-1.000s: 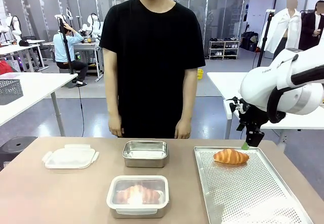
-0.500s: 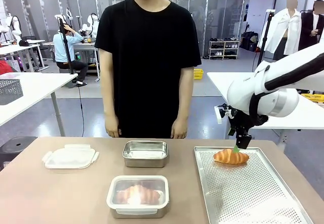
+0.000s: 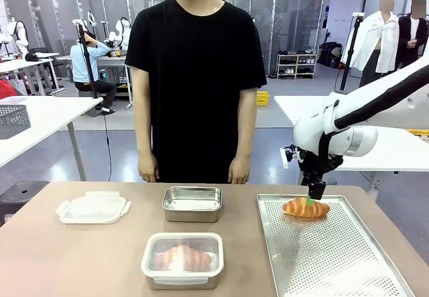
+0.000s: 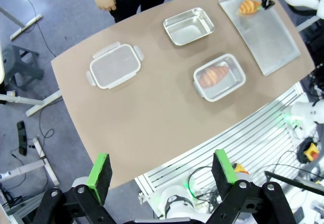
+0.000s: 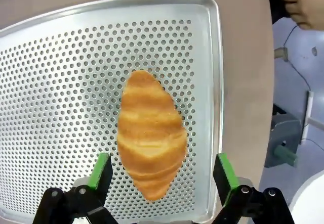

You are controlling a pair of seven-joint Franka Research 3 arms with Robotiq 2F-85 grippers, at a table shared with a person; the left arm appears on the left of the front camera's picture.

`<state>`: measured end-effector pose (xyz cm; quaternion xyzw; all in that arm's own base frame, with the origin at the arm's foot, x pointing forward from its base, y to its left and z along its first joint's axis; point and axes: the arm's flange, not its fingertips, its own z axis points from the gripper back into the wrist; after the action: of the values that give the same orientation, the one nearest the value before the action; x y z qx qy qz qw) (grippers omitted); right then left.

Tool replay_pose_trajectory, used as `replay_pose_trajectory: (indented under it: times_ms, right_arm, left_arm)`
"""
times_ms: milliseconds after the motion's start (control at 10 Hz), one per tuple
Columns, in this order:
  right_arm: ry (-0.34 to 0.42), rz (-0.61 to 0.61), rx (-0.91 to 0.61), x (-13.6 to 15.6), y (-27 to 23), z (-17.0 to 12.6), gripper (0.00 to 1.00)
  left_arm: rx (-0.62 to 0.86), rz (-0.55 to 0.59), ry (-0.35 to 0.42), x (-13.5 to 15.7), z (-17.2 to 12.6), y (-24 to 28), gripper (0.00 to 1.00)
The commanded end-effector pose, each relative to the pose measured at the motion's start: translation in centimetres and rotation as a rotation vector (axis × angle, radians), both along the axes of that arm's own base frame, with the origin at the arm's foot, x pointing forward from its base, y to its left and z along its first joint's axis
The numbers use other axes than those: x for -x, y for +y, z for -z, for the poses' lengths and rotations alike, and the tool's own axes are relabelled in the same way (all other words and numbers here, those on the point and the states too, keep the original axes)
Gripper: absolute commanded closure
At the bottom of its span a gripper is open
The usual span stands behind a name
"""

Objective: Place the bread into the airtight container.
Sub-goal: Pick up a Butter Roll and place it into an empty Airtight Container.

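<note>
A golden croissant (image 3: 305, 208) lies at the far end of the perforated metal tray (image 3: 335, 257). My right gripper (image 3: 312, 196) hangs open just above it. In the right wrist view the croissant (image 5: 151, 133) lies lengthwise between the green pads (image 5: 103, 171), which are spread wider than it and not touching. The empty steel container (image 3: 192, 203) stands open at the table's middle, its clear lid (image 3: 93, 208) off to the left. My left gripper (image 4: 161, 168) is open high above the table, looking down on the open container (image 4: 189, 26).
A second container (image 3: 182, 260), closed with a croissant inside, sits near the front edge. A person stands at the far side with both hands (image 3: 147, 174) hanging by the table edge. The tray's near half is bare.
My right gripper has moved left and down, from beyond the tray's far right corner to just over the croissant. The person has shifted slightly to the left.
</note>
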<state>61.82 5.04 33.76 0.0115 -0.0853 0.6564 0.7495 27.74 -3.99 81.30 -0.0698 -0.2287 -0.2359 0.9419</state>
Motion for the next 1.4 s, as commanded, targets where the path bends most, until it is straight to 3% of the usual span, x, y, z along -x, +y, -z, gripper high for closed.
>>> replay_pose_trajectory:
  times_ms: [0, 700, 800, 1200, 1300]
  right_arm:
    - [0.058, 0.021, 0.0, -1.1, 0.5, 0.6, 0.0]
    - [0.155, 0.036, 0.037, -2.5, 1.1, 4.1, 0.0]
    - [0.154, 0.028, 0.041, -2.5, 1.1, 4.1, 0.03]
    - [0.157, 0.019, 0.076, -1.9, 1.4, 3.8, 0.39]
    - [0.153, 0.02, 0.077, -1.8, 1.5, 3.7, 0.32]
  left_arm:
    - [0.001, 0.006, 0.0, 0.1, 0.0, 0.1, 0.0]
    - [0.001, 0.006, 0.0, 0.1, 0.0, 0.1, 0.0]
    - [0.001, 0.006, 0.0, 0.1, 0.0, 0.1, 0.0]
    - [0.001, 0.006, 0.0, 0.1, 0.0, 0.1, 0.0]
    - [0.001, 0.006, 0.0, 0.1, 0.0, 0.1, 0.0]
